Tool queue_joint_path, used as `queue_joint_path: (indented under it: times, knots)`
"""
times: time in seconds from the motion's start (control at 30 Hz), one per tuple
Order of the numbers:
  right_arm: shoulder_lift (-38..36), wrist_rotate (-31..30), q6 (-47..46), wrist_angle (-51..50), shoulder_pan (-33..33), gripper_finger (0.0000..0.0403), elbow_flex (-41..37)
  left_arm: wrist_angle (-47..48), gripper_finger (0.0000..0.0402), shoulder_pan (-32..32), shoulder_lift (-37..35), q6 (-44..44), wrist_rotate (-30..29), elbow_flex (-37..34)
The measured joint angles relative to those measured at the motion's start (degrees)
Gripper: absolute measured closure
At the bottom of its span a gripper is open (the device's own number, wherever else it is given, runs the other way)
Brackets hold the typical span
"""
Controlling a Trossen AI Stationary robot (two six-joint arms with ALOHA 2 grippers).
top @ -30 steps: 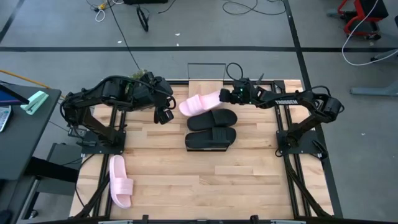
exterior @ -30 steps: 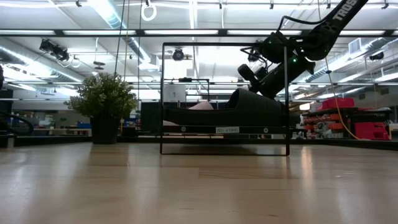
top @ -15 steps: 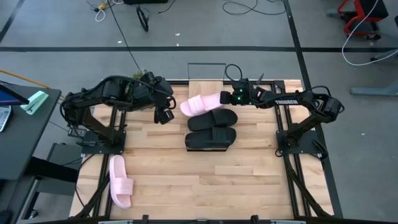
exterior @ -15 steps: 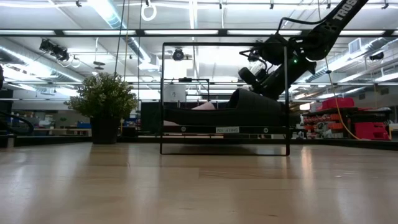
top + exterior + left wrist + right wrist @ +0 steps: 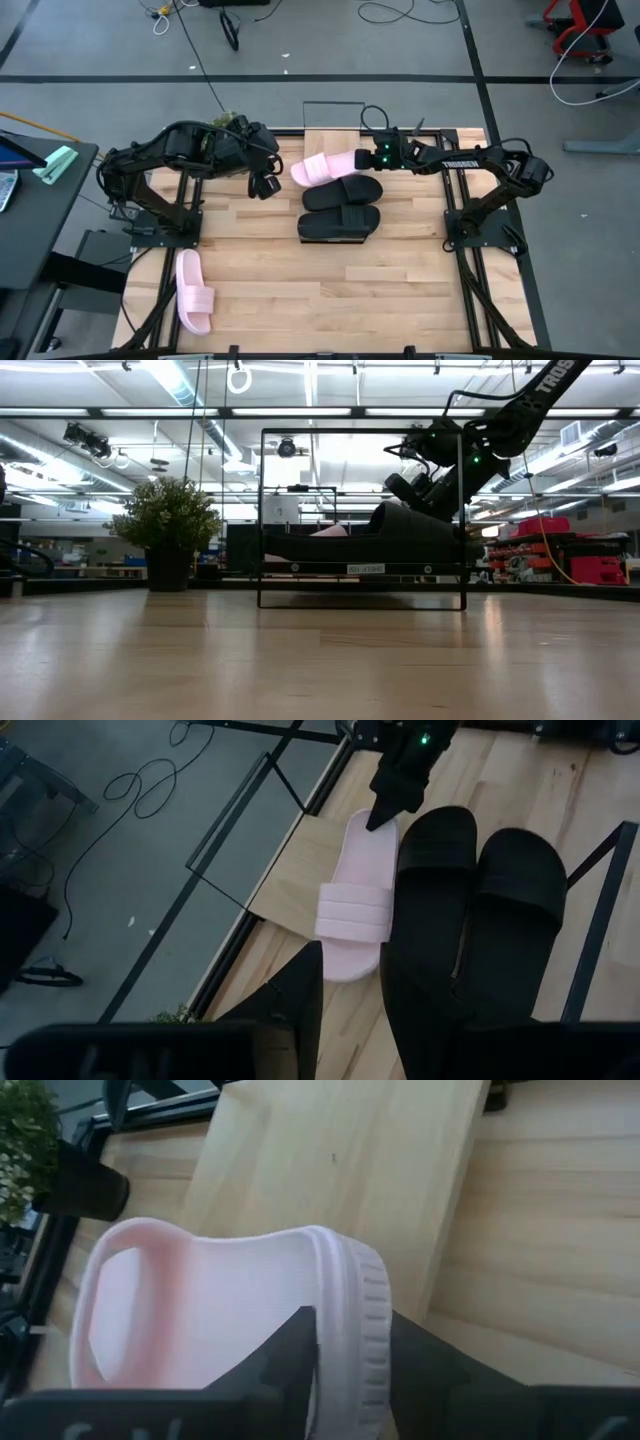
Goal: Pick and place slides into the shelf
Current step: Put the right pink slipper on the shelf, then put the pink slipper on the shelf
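Note:
My right gripper (image 5: 366, 158) is letting go of a pale pink slide (image 5: 325, 166) over the far part of the shelf's light board (image 5: 330, 138). The slide points toward the table's left. Two black slides (image 5: 340, 192) (image 5: 338, 222) lie side by side just nearer. In the low view one black slide (image 5: 390, 535) sits on the board inside the black wire frame (image 5: 262, 510). The second pink slide (image 5: 193, 290) lies sole-down on the table near its left near corner. My left gripper (image 5: 265, 186) hangs open to the left of the shelf and touches nothing. My right gripper still has the pink slide's heel-end rim (image 5: 350, 1315) between its two fingers (image 5: 290, 1350). It comes from the table's right, along the slide's length, with only the end of the slide (image 5: 372, 825) between the fingers. Whether the toe end rests on the board cannot be told.
A potted plant (image 5: 228, 122) stands at the table's far edge behind the left arm. The arm bases (image 5: 165, 225) (image 5: 480, 225) and black side rails flank the tabletop. Bare slatted wood (image 5: 350, 300) stretches across the near half of the table.
My right gripper has sunk slightly and is letting go of the pink slide. The slide has moved with it and now lies more level over the board.

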State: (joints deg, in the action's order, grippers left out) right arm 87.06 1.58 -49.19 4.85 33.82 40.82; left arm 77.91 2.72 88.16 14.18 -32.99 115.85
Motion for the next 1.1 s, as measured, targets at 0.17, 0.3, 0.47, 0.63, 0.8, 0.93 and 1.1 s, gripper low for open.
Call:
queue_joint_path:
  times: [0.17, 0.3, 0.47, 0.63, 0.8, 0.93, 1.1]
  knots:
    - [0.01, -0.24, 0.22, -0.30, 0.05, 0.0249, -0.07, -0.27, 0.0294, 0.00, 0.00, -0.01, 0.00, 0.00]
    - [0.01, -0.24, 0.20, -0.28, 0.17, 0.0218, -0.07, -0.27, 0.0294, 0.00, 0.00, 0.01, 0.01, 0.00]
    - [0.01, -0.21, 0.27, -0.68, 0.35, 0.0189, -0.07, -0.25, 0.0294, 0.00, 0.01, 0.01, 0.00, 0.00]
    - [-0.71, -2.42, 1.51, -1.95, 1.11, 0.0176, -0.07, -0.22, 0.0294, 0.00, 0.02, 0.01, 0.02, 0.00]
    - [-2.45, -3.21, 4.02, -2.81, 2.37, 0.0178, -0.07, 0.76, 0.0294, 0.00, 0.02, 0.01, 0.04, 0.00]
    - [-5.88, -2.82, 6.43, -4.00, 3.79, 0.0178, -0.07, 3.87, 0.0294, 0.02, 0.02, 0.23, 1.13, 0.01]
    - [-13.72, -1.23, 11.58, -4.17, 4.20, 0.0179, -0.07, 5.18, 0.0294, 0.87, 0.02, 2.01, 8.58, 0.00]
